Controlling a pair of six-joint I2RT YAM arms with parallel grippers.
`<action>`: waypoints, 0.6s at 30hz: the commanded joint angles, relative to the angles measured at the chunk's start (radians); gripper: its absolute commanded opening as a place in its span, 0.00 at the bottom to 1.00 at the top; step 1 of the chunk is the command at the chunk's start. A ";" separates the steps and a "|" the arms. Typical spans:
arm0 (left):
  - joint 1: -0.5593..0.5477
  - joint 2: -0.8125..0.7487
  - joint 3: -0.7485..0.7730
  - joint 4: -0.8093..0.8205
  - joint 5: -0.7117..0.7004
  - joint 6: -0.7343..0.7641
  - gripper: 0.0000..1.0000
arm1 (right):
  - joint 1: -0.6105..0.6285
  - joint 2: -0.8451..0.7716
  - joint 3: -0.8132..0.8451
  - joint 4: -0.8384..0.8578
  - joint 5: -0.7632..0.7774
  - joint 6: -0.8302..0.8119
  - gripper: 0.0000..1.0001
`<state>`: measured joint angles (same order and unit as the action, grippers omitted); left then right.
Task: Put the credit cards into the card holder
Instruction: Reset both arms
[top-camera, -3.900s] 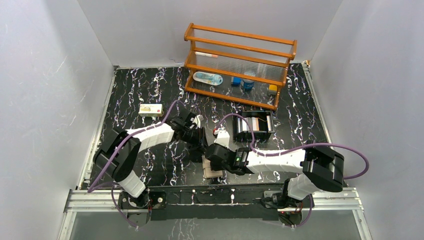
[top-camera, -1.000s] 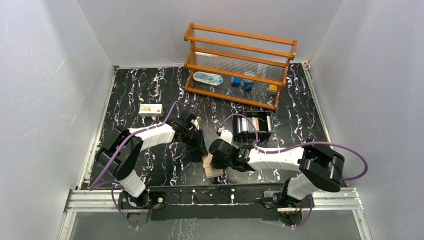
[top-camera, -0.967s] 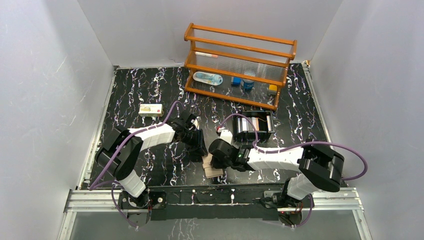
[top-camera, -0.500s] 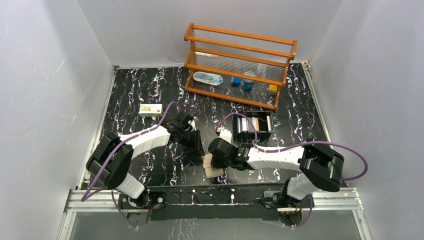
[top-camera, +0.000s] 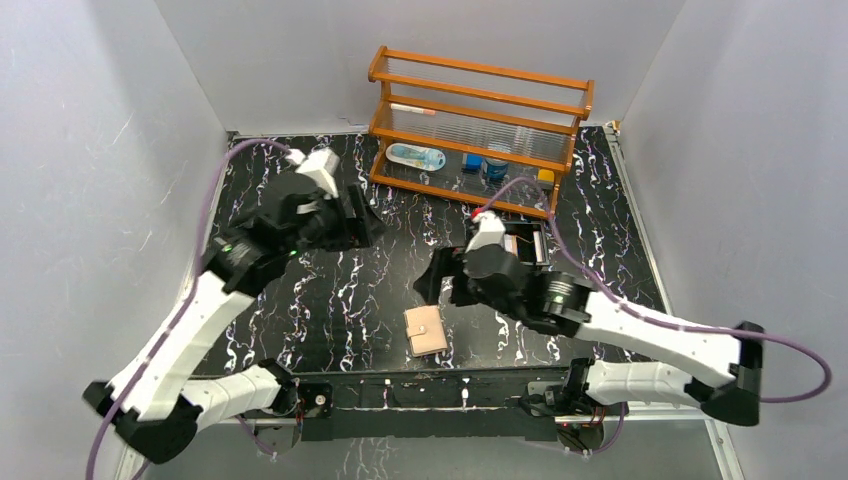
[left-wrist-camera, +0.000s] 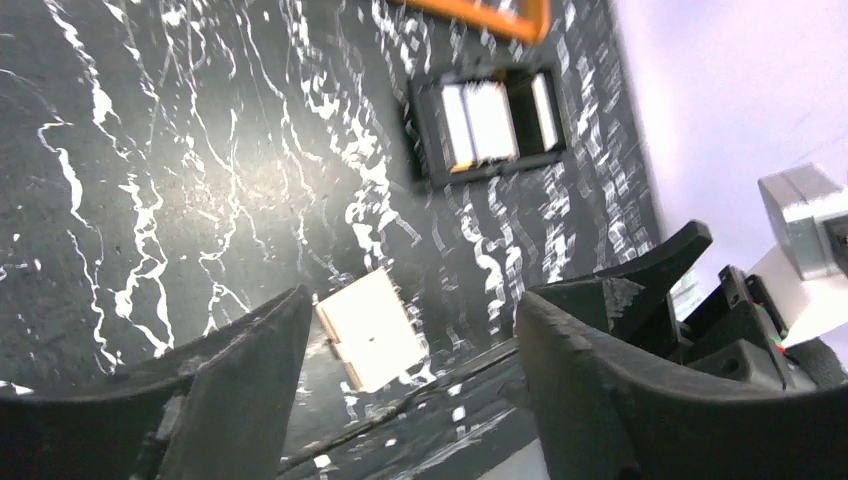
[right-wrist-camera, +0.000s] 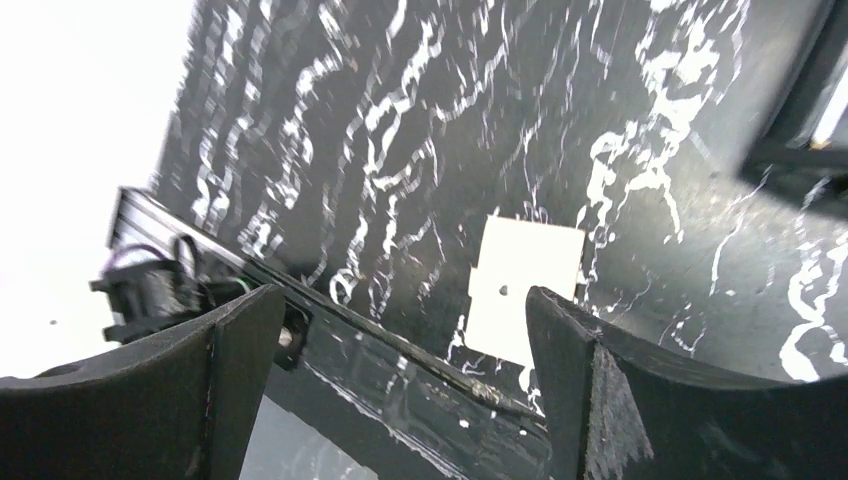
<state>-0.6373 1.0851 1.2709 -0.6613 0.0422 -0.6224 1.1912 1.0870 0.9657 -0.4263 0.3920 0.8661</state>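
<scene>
A table (top-camera: 300, 300) fills the floor between three walls. A card holder (top-camera: 425, 331) lies flat on it near the front edge, about midway between the two arm bases. Behind the card holder and to its right sits a tray (left-wrist-camera: 425, 130) with compartments. A rack (top-camera: 478, 128) stands at the back of the table, right of centre, with small items on its lower shelf.

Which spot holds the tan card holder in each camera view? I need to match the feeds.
Top external: card holder lies low, just left of centre.
Left wrist: card holder is low, left of centre.
Right wrist: card holder is right of centre.
Shared landmark: table's near edge, right beside it.
</scene>
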 joint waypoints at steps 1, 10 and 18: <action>-0.001 -0.074 0.119 -0.214 -0.151 0.076 0.96 | -0.004 -0.152 0.080 -0.103 0.162 -0.075 0.98; -0.001 -0.218 0.082 -0.215 -0.199 0.053 0.99 | -0.004 -0.384 0.115 -0.252 0.369 -0.031 0.99; -0.001 -0.282 0.031 -0.184 -0.235 0.046 0.99 | -0.004 -0.449 0.084 -0.247 0.393 -0.029 0.98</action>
<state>-0.6373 0.8238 1.3025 -0.8474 -0.1535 -0.5774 1.1908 0.6338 1.0397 -0.6682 0.7315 0.8345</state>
